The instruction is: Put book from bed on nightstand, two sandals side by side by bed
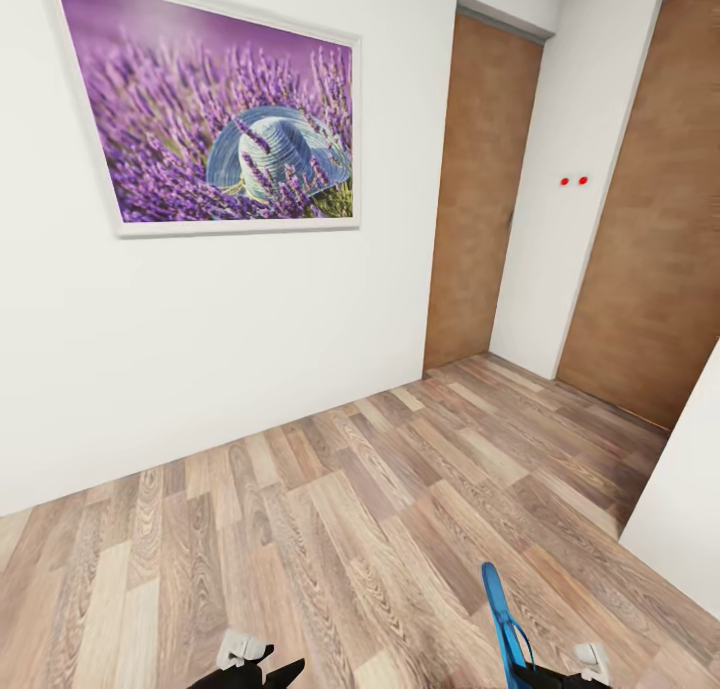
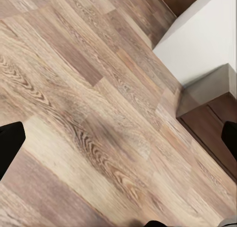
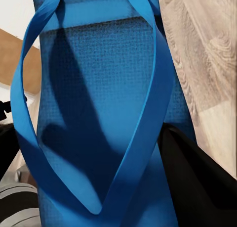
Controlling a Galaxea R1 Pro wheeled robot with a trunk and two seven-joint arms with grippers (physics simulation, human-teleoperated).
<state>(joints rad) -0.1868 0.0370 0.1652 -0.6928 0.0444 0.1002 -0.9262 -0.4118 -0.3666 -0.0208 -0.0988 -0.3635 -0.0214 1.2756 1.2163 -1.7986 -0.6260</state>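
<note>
Before me stood a white wall (image 1: pixel 200 349) bearing a lavender picture (image 1: pixel 210 109), two wooden doors (image 1: pixel 480 189), and plank floor (image 1: pixel 330 529).

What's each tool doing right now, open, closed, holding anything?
Left tool: open, nothing between its fingers, wood floor beneath.
Right tool: closed on the blue sandal, carried above the floor.
</note>
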